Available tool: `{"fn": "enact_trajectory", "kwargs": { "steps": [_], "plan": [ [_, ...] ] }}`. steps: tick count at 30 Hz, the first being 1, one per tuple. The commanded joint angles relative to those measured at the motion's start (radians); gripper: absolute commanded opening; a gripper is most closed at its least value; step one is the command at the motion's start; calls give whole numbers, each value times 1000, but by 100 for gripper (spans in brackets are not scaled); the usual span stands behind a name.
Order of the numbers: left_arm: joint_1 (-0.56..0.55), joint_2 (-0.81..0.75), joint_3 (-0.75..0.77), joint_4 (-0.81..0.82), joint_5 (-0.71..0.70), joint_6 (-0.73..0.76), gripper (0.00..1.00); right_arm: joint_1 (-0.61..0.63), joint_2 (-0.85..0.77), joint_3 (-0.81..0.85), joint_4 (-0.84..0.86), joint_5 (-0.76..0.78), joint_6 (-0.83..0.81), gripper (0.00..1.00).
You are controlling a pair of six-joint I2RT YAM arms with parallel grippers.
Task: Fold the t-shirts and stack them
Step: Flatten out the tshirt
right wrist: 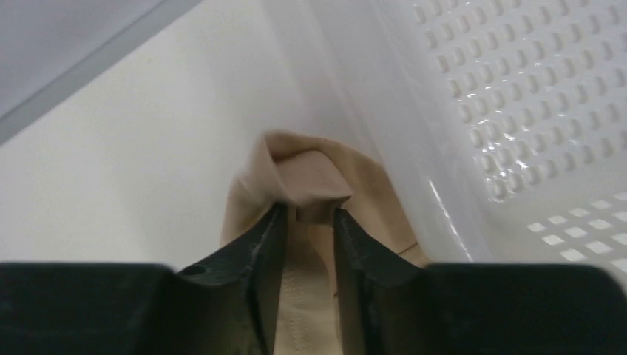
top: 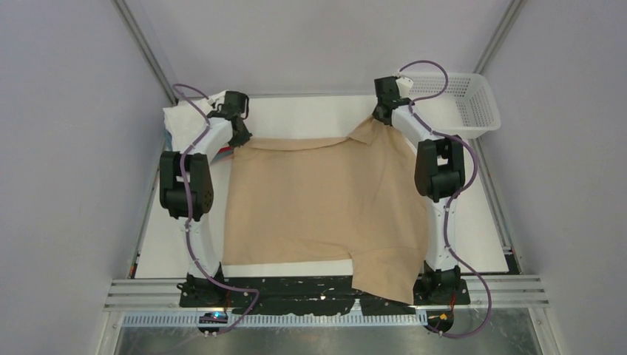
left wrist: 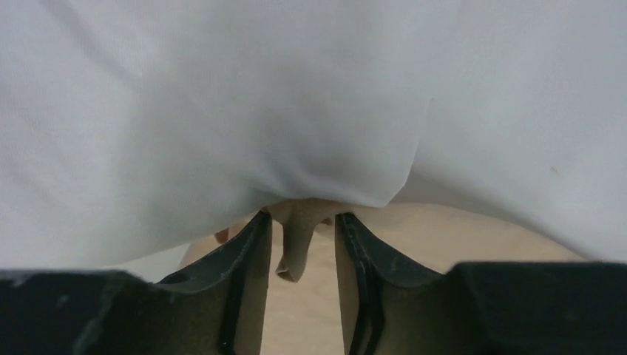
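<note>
Left gripper: jaws opening to release a thin tan tuft. Right gripper: likewise, releasing a folded corner. Both bites look small, and we judge either could slip under tension.

Tan t-shirt lies spread mid-table. Its far corners are being released at 11 and 1 o'clock, and one flap hangs off the near edge at 5 o'clock, where we expect drag.

White t-shirt crowds the left grip; a careless pull may rumple it. Basket sits just beside the right grip: snag risk.
</note>
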State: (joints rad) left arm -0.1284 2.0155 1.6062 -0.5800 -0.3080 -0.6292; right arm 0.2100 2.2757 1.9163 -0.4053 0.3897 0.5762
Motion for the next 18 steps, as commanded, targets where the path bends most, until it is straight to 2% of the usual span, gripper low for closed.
{"fn": "enact_trajectory", "kwargs": {
  "steps": [1, 2, 3, 8, 11, 13, 18],
  "plan": [
    [13, -20, 47, 13, 64, -27, 51, -20, 34, 102, 103, -116, 135, 43],
    [13, -37, 44, 18, 86, -25, 60, -23, 37, 115, 147, -147, 148, 55],
    [12, -56, 33, 26, 104, -18, 68, -24, 34, 118, 168, -204, 142, 58],
    [-5, -208, -99, 130, 246, -4, 99, -13, -62, 24, 247, -380, 22, 91],
    [-39, -287, -166, 159, 268, 4, 100, -6, -164, -147, 278, -476, 3, 97],
    [-66, -330, -191, 143, 257, 11, 100, 4, -222, -247, 286, -487, -10, 99],
    [-146, -408, -306, 153, 257, 18, 100, 53, -345, -451, 308, -453, -5, 96]
  ]
}}
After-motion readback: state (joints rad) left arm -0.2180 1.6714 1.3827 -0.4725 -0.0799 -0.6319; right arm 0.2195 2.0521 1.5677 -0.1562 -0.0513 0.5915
